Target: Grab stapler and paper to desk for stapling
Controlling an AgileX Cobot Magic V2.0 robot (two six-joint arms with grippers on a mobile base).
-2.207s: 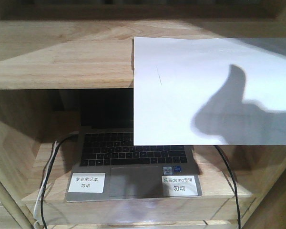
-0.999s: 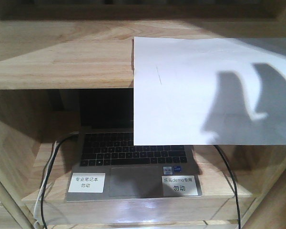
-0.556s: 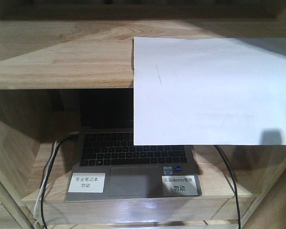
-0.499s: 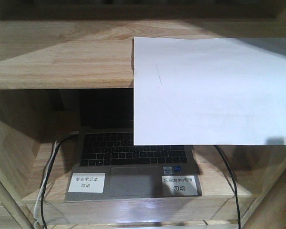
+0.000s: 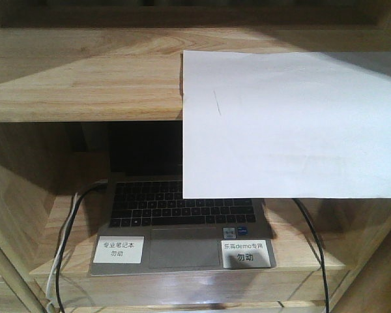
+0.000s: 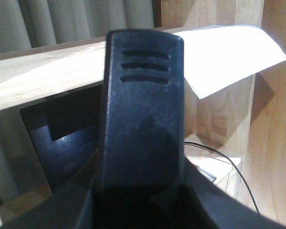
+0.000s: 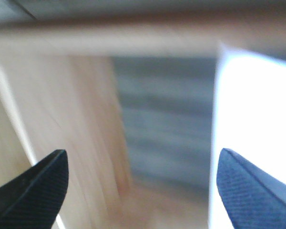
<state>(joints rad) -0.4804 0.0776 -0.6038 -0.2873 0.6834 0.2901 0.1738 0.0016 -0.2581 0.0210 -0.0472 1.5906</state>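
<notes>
The wooden shelf unit (image 5: 85,78) fills the front view, its upper board running across the top of the frame. The paper (image 5: 290,124) lies on that board in the upper right. Its near half hangs out past the front edge and runs off the right side of the frame. A faint short dark line sits near its left edge. The overhang hides the right part of the screen of the open laptop (image 5: 176,228), which sits in the compartment below, centre frame.

The left wrist view shows the sheet from the side, at upper right. There the free end of the paper (image 6: 229,52) droops a little in the air off the board. The left gripper (image 6: 143,71) blocks the middle of that view as one broad black slab with three slots. I cannot tell whether its fingers are together or apart.

The right wrist view is blurred. The right gripper (image 7: 143,191) has its fingertips (image 7: 35,183) spread wide at the lower corners, with nothing between them. The white paper (image 7: 250,119) lies along the right side.

A black cable (image 5: 68,225) runs down the left of the laptop, and another cable (image 5: 315,241) runs down the right. Two small white labels (image 5: 119,249) sit on its palm rest.
</notes>
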